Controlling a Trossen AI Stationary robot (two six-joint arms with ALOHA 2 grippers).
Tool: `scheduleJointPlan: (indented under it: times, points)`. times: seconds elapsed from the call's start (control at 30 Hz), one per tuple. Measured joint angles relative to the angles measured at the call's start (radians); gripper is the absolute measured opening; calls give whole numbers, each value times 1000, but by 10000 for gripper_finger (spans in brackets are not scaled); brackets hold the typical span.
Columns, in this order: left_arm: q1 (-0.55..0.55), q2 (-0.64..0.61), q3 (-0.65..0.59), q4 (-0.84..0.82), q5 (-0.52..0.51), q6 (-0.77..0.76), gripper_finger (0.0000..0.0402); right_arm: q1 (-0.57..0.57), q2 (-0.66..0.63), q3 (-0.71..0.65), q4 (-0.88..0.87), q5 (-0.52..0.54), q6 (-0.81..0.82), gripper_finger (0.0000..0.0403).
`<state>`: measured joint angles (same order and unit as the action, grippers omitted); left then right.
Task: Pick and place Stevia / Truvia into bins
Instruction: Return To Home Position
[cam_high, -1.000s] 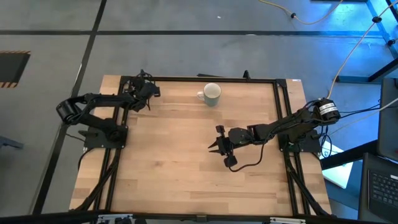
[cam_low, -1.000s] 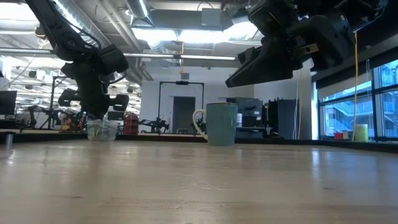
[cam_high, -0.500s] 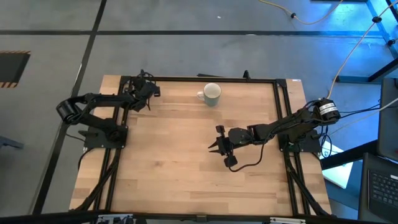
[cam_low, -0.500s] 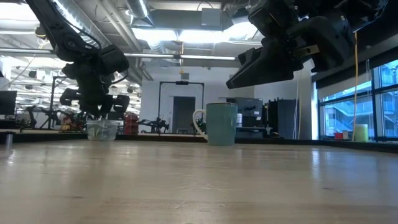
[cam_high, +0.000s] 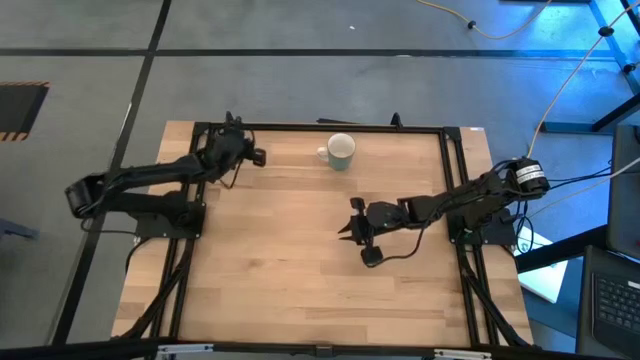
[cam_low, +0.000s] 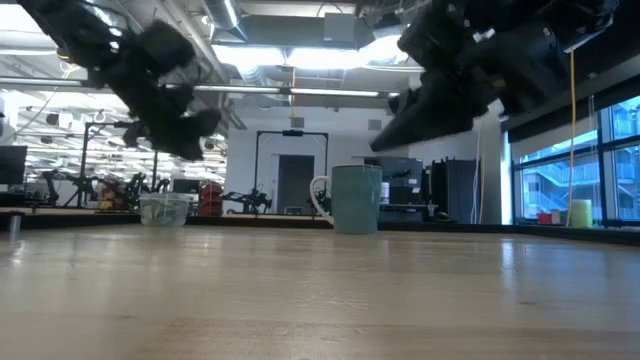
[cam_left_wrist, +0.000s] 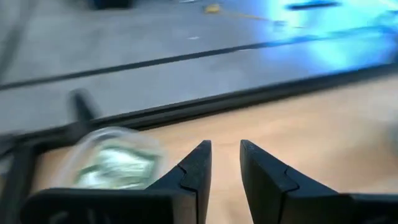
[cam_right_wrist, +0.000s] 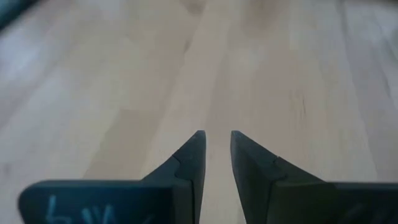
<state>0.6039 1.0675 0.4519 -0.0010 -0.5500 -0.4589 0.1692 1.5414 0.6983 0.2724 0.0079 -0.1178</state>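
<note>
The clear plastic cup (cam_low: 165, 208) stands near the table's far left corner. In the left wrist view, the cup (cam_left_wrist: 115, 163) holds green-and-white sachets (cam_left_wrist: 118, 167). The pale mug (cam_high: 341, 151) (cam_low: 355, 198) stands upright near the far edge's middle. No loose sachet shows on the table. My left gripper (cam_high: 250, 156) (cam_low: 190, 140) (cam_left_wrist: 226, 155) hangs in the air beside the cup, its fingers a narrow gap apart and empty. My right gripper (cam_high: 347, 228) (cam_low: 400, 125) (cam_right_wrist: 217, 146) hovers above the table's middle, also narrowly open and empty.
A black frame (cam_high: 320, 126) runs along the table's far edge and down both sides. A dark cable (cam_high: 385, 258) loops from the right arm over the wood. Bare wooden tabletop (cam_high: 280, 270) fills the near half.
My left gripper has risen from just above the clear cup and swung toward the table's right, tipping as the arm stretched out. My right gripper has shifted slightly toward the far edge and tipped a little. The cup and mug have stayed put.
</note>
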Motion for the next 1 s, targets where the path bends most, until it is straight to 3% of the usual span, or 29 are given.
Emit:
scheduleJointPlan:
  times: [0.1,0.2,0.37,0.67,1.0]
  points:
    - [-71,-86,0,-3,59,48,76,-20,0,-1,-52,5,-20,79]
    - [-159,-179,-4,-1,59,71,73,-46,0,-1,-75,18,91,79]
    - [-333,-330,-50,5,20,101,69,-94,-61,-26,-33,-242,61,79]
    - [-618,-569,-161,48,4,207,67,-194,-348,-318,211,-172,208,79]
    - [-740,-748,-241,49,-102,287,53,-238,-727,-543,243,-135,214,79]
